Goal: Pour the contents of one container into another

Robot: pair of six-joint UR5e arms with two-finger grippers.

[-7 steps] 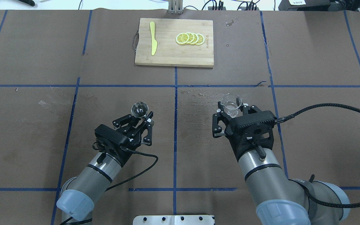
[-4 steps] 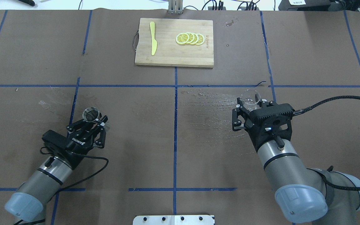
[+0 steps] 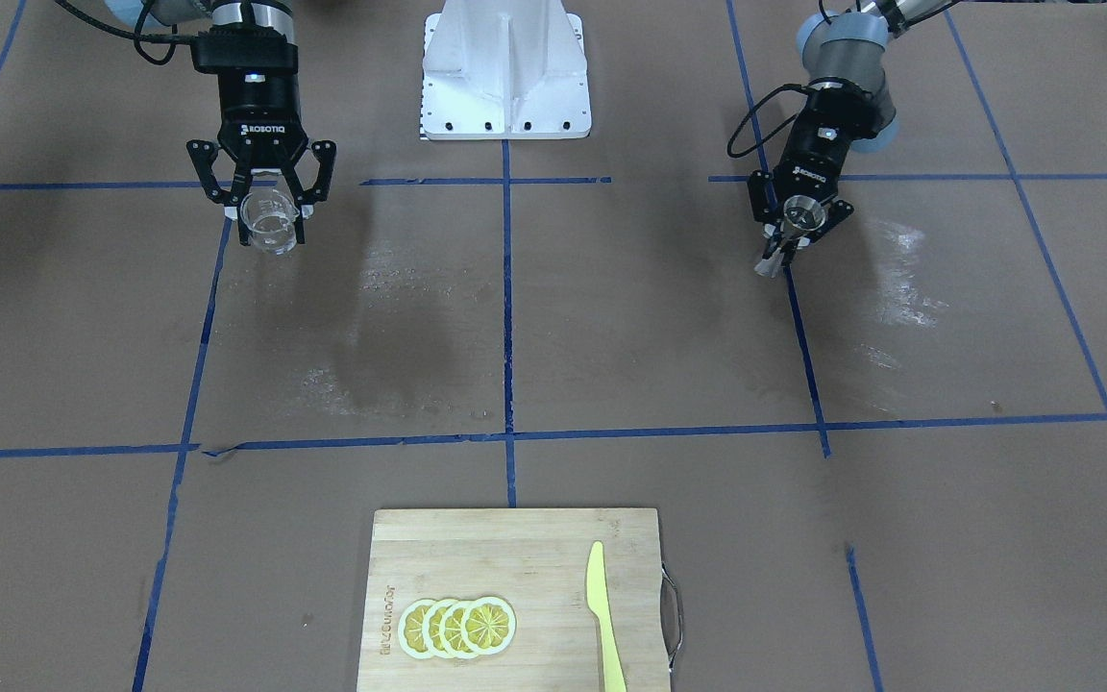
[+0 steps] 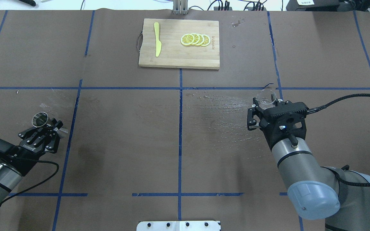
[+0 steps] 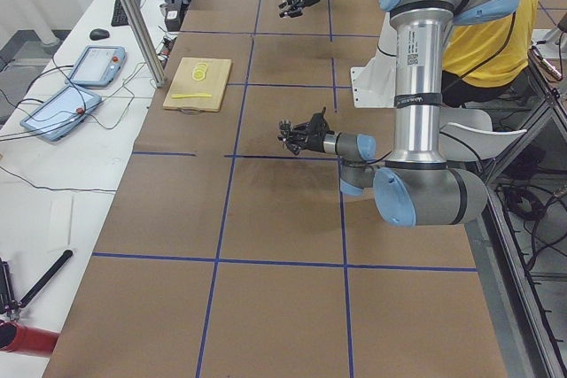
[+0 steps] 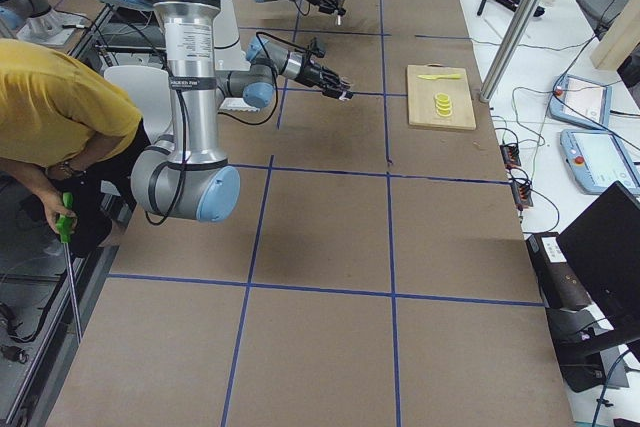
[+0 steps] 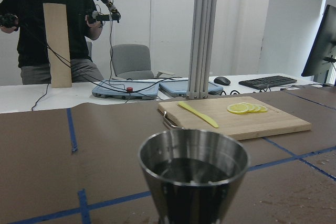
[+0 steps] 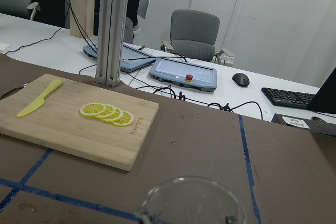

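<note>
While the right gripper [image 4: 266, 104] clamps the glass cup [image 4: 267, 97] at the overhead view's centre-right and the left gripper [image 4: 52, 127] pinches the jigger [image 4: 40, 119] at far left — you'd hold that likely fragile, slippery glass by its walls, gently.

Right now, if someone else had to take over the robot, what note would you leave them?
Left gripper: shut on the jigger, upright, far out on the robot's left side.
Right gripper: shut on the glass cup, upright, out on the right side.
Done: the left wrist view shows what looks like liquid in the jigger, so the pour seems made. There are wet streaks on the table between the arms.
Left: probably set both down and let go. Neither one touches the table.
</note>
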